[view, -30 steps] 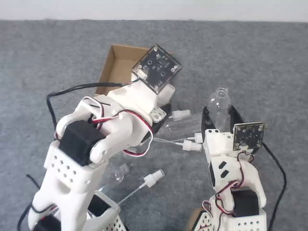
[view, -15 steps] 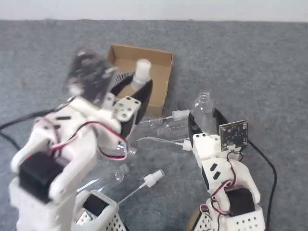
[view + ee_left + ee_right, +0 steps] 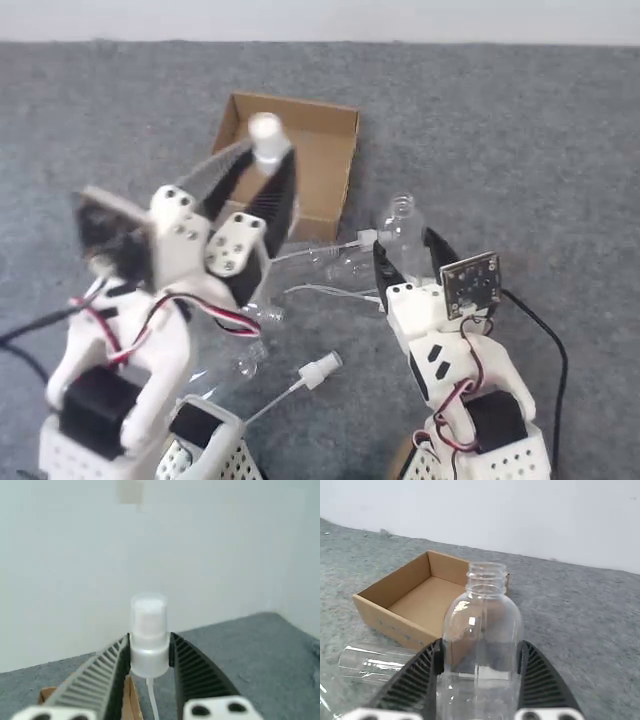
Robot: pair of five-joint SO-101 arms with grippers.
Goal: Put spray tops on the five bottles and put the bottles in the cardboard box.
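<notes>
My left gripper (image 3: pixel 262 170) (image 3: pixel 149 655) is shut on a white spray top (image 3: pixel 266 135) (image 3: pixel 148 635), held upright above the cardboard box (image 3: pixel 330 170), its thin tube hanging down. The right gripper (image 3: pixel 405 250) (image 3: pixel 480 660) is shut on a clear, uncapped bottle (image 3: pixel 400 225) (image 3: pixel 481 645), upright just right of the box (image 3: pixel 415 597). More clear bottles lie on the carpet: one (image 3: pixel 325 262) between the arms, one (image 3: pixel 235 365) near the left arm's base. A loose spray top (image 3: pixel 318 370) with a long tube lies in front, and another (image 3: pixel 368 238) rests by the box.
The open box is empty as far as it shows. Grey carpet covers the table, with free room at the right and the far left. Both arm bases and their cables stand at the near edge.
The left arm swung up and left, lifting the spray top over the box. The right arm shifted left with the bottle, closer to the box.
</notes>
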